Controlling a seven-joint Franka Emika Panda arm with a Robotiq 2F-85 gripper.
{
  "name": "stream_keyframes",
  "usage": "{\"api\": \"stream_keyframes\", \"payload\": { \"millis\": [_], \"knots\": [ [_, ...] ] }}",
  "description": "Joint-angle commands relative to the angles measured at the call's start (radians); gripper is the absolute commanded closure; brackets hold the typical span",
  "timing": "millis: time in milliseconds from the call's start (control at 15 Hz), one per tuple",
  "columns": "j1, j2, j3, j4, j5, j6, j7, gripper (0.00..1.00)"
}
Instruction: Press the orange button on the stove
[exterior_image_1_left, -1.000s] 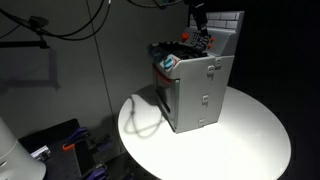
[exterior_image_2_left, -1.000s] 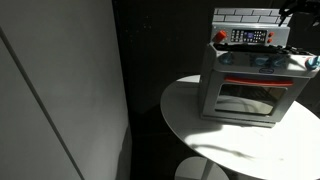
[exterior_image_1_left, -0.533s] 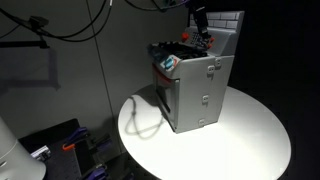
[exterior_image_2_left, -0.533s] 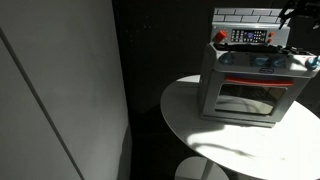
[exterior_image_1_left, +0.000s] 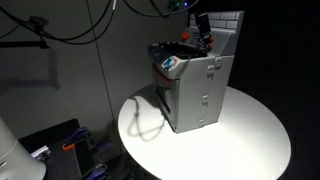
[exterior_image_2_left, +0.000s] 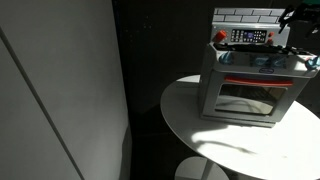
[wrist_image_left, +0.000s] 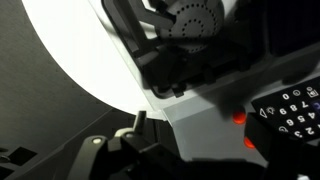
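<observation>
Holding the gripper (exterior_image_1_left: 205, 35) over the back of the stove (exterior_image_1_left: 195, 90), upper right of centre in an exterior view, close to the white brick panel (exterior_image_1_left: 228, 22). Keeping the jaws wide apart. Judging the step as the approach: apparently not yet pressing anything, only lining up on the controls. Finding the orange button (wrist_image_left: 238, 117) right of centre in the wrist view, just left of the dark keypad (wrist_image_left: 290, 108). Expecting the next move to call for a short, careful descent with one fingertip onto that tiny target, avoiding the keys beside it. Counting one stove, one gripper, one keypad, one round white table (exterior_image_1_left: 250, 140), and, just below the button, a second orange-red spot (wrist_image_left: 247, 143), leaving the choice between the two uncertain.
</observation>
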Motion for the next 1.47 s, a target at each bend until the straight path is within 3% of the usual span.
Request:
{"api": "stream_keyframes", "payload": {
  "millis": [0, 1400],
  "knots": [
    [0.012, 0.015, -0.018, 0.014, 0.006, 0.028, -0.003, 0.0],
    [0.018, 0.053, -0.03, 0.033, 0.008, 0.079, 0.001, 0.0]
  ]
}}
